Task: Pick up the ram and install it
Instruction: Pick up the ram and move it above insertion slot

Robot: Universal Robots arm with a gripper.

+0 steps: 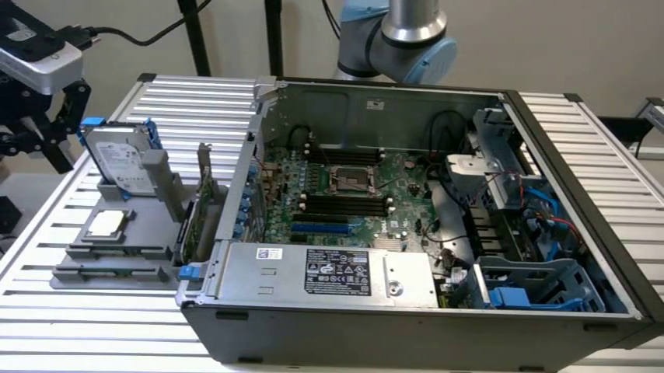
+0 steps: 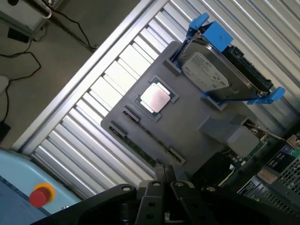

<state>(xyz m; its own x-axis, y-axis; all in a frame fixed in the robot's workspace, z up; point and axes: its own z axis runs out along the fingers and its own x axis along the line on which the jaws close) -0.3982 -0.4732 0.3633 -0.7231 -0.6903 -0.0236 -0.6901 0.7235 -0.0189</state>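
Pincer [image 2: 164,172] aloft near grey tray [image 2: 201,126], fingertips [image 2: 159,175] pressed together, nothing between them. Ram [image 2: 143,151] on edge in tray's outer slot, untouched. Silver processor [image 2: 155,97] seated in square recess beside the slots. Hard drive [image 2: 211,75] upright in blue bracket. Open computer case [image 1: 311,330] at exterior view's right of tray.
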